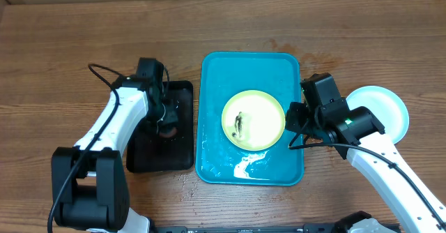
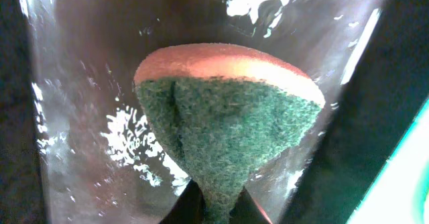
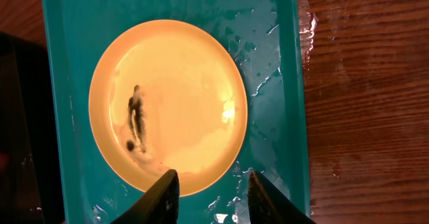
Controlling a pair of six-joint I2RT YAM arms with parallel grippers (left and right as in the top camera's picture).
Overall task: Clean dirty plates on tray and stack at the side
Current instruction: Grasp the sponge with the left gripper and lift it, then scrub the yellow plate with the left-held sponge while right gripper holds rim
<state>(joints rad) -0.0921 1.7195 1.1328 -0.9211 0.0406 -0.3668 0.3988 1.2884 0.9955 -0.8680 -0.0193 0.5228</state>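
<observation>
**Sponge loaded, plate unsecured: slips are the danger**

The left gripper [image 2: 216,209] is clamped on the sponge [image 2: 228,123], green scouring face toward the wrist camera and orange backing on top. It pinches only the narrow lower end, and the wide body flares out free. That's my first worry: press down to scrub and that loose bulk may fold or twist out of the fingers.

Beneath it the black tray [image 1: 178,149] is glistening wet. The sponge is probably soaked, so carrying it across may drip water onto the table [image 1: 70,44].

Over to the right gripper [image 3: 209,194]: its fingers are spread apart and holding nothing. The near rim of the yellow-green plate [image 3: 181,96] lies well below them, so they don't touch it.

The plate lies flat in the middle of the turquoise tray [image 3: 275,83], its dark smear [image 3: 136,120] off-centre, toward the black tray. Water has pooled on the tray floor [image 1: 247,167]. A slick plate on a wet surface will likely skate away under the sponge unless that right gripper pins it first, and a careless close could squirt the rim out.

A pale plate [image 1: 383,107] waits on the table, just right of the right arm.
</observation>
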